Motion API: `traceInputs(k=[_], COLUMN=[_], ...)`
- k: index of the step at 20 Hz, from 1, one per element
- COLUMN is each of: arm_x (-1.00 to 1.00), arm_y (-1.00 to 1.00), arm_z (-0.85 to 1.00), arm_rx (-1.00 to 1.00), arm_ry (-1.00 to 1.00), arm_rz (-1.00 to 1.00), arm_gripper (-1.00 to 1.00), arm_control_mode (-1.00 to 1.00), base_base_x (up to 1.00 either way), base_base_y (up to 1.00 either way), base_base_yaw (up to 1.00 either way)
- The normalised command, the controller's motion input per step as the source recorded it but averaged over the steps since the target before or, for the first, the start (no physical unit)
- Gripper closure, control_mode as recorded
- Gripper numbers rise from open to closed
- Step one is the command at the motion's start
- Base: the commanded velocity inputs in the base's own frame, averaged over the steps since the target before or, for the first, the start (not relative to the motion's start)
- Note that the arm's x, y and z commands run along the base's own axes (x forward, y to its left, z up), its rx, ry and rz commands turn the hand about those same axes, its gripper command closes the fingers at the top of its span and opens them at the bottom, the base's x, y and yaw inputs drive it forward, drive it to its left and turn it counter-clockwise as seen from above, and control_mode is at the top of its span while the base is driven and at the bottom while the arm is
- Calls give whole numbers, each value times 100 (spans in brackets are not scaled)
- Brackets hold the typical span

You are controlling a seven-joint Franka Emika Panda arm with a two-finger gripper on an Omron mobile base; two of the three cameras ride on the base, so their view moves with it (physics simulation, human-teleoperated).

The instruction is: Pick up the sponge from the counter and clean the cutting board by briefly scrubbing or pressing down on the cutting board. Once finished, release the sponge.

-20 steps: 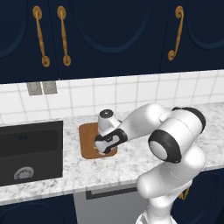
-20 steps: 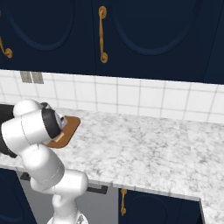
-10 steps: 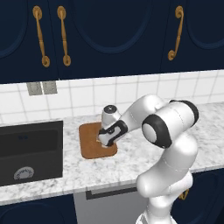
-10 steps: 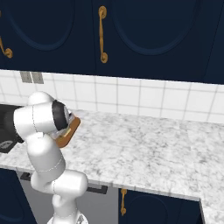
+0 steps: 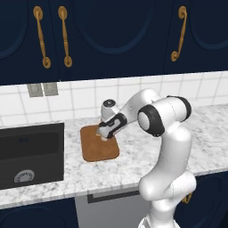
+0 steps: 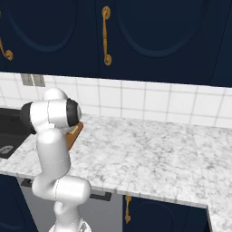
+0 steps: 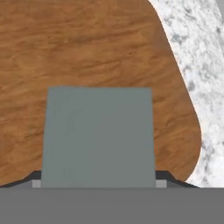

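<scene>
The brown wooden cutting board [image 5: 95, 150] lies on the speckled counter [image 5: 133, 158], just right of the sink. My gripper [image 5: 106, 135] is down over the board's back edge, shut on the sponge [image 7: 99, 135]. In the hand view the sponge's grey-green top sits between my dark fingertips [image 7: 31, 178], with wood grain of the cutting board [image 7: 87, 48] close behind it and the board's rounded corner at the right. Whether the sponge touches the wood I cannot tell. In the right base view my arm hides most of the cutting board [image 6: 75, 132].
A black sink basin [image 5: 27, 153] is set into the counter left of the board. The white tiled wall [image 5: 80, 95] rises right behind the board, with dark blue cabinets above. Open marble counter [image 6: 154, 154] stretches to the right.
The gripper has slid with the sponge from the board's middle toward its back edge near the wall. My elbow has swung in and up. The jaws kept the same width.
</scene>
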Motion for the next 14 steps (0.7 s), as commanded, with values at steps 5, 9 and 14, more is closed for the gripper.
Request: traceInputs(k=[5, 9, 14], arm_x=[9, 3, 0], arm_y=[32, 56, 55], arm_z=[-1, -2, 0], arm_rx=[0, 0, 0], arm_ry=[0, 0, 0], arm_rz=[0, 0, 0], arm_gripper=[100, 100, 100], arm_control_mode=[-100, -100, -100], base_base_x=[0, 0, 0], base_base_y=[0, 0, 0], base_base_yaw=[0, 0, 0])
